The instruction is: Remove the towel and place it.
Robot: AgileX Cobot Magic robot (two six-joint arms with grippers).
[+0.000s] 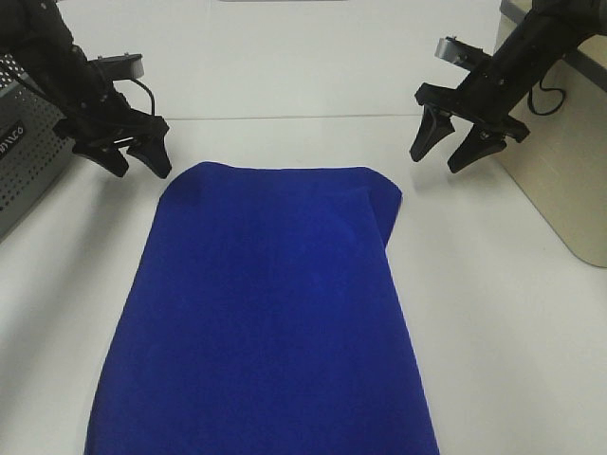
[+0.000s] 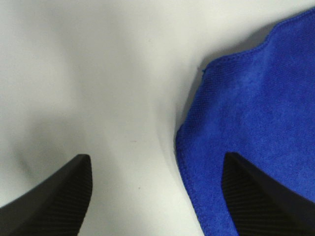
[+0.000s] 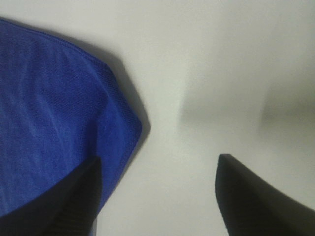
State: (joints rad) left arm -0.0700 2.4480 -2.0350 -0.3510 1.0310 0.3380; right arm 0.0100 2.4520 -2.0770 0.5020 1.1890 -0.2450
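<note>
"Towel, the large royal-blue plush rectangular cloth (image 1: 275, 313): which step is this?"
"Approach, I judge. Nothing is gripped yet; next, each arm must drop onto a far corner and pinch it."
"And the fingers?"
"Left gripper (image 1: 140, 171), upper left of the frame: black fingers (image 2: 54, 196) spread wide, holding nothing, in the air beside the cloth's corner. Right gripper (image 1: 436, 161), upper right: fingers (image 3: 256, 196) likewise spread and empty, in the air near the folded corner. Towel lies flat on the white counter (image 1: 493, 332), centre to bottom edge. Grey perforated basket (image 1: 24, 161) at the left edge, beige bin (image 1: 560, 190) at the right."
</note>
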